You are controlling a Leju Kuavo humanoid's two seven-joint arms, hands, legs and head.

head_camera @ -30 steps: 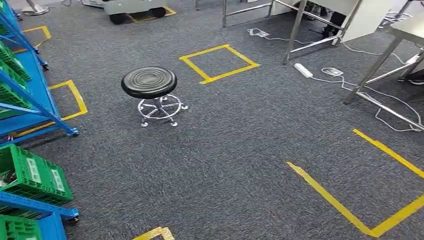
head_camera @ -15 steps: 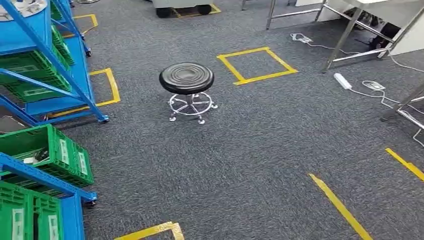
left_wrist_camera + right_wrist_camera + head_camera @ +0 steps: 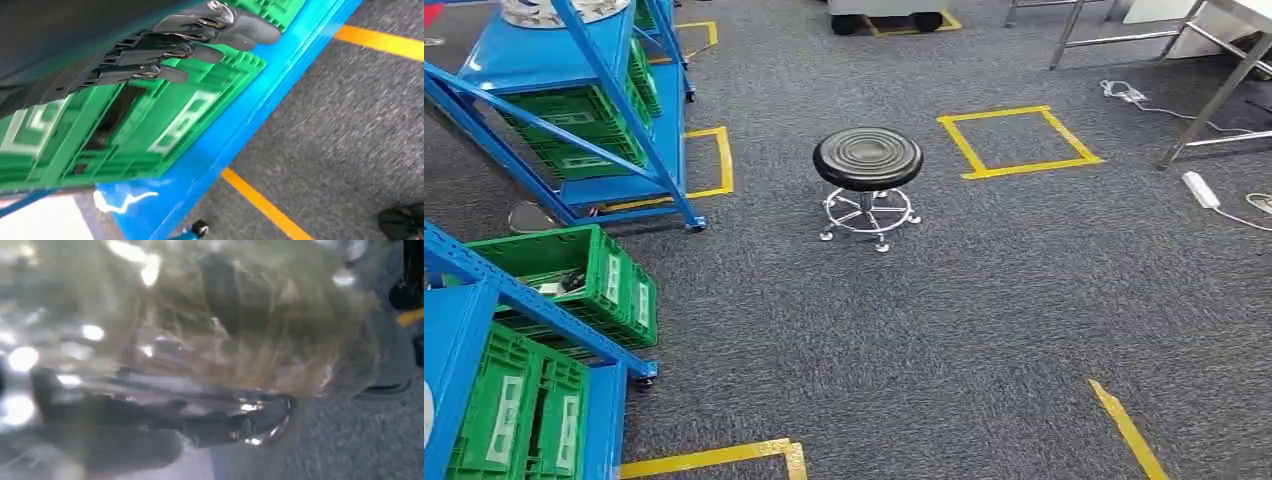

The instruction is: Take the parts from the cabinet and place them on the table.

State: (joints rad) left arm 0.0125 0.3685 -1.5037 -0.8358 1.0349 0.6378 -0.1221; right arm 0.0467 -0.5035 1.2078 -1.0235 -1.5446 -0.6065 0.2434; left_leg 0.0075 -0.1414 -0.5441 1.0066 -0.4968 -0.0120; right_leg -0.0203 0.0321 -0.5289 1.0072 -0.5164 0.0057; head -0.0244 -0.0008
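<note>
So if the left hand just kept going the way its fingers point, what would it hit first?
Probably the green crate on the blue rack: the left hand has its fingers stretched over it, though depth is unclear.

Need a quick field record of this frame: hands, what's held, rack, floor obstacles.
left hand: fingers extended, holds nothing, beside a green plastic crate
right hand: grips a clear crinkled plastic bag; contents blurred
rack: blue metal shelving with green crates, at the robot's left
obstacle: black round stool on chrome wheeled base, mid-floor
floor: grey carpet with yellow tape square
cables: white power strip by the metal table legs
</note>
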